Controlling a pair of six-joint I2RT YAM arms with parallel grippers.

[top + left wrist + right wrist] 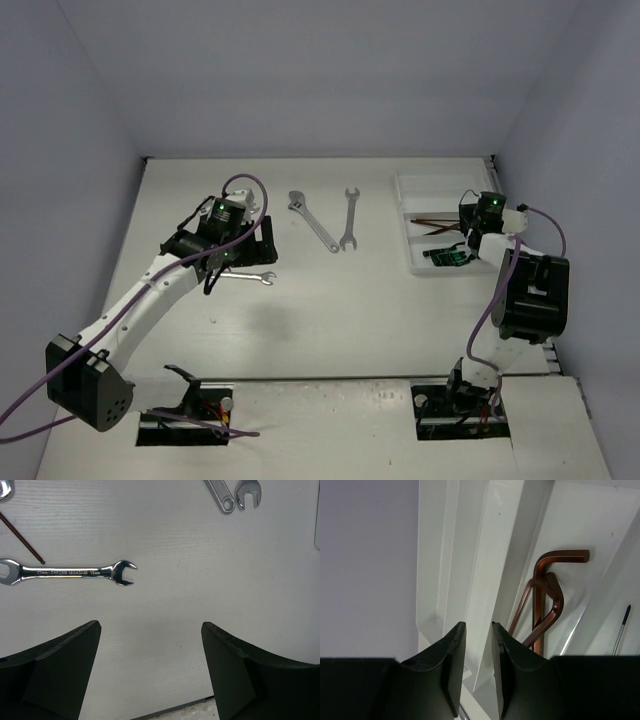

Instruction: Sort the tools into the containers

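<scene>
Reach settles the next pick: the open-end wrench (67, 572) on the desk (200, 580) lies just beside the left arm (150, 290). The right arm (525, 295) is well apart from it, over the tray (402, 200) at three o'clock in the top view.

Seen from the left wrist, the wrench sits at about ten o'clock from the left jaws. It lies flat, long axis running nine to three, forked end toward three. The left jaws are spread wide and hold nothing — I judge they must shift toward ten o'clock and close across the shank.

A thin brown hex key (22, 537) ends close above that shank; I cannot tell whether they touch, and a careless closing could catch it. An adjustable wrench (312, 220) and a second open-end wrench (349, 218) lie between the arms, toward twelve.

The right jaws hang over a divider (487, 555) of the tray, parted by a narrow slit with nothing between them. Hex keys (545, 595) lie in the compartment at their two o'clock, and a screwdriver tip (621, 625) shows beyond.

The near wrench's nine-o'clock end is cut off by the frame, a silver piece (5, 487) in the corner is too cropped to name, and the right arm hides part of the tray from above.
</scene>
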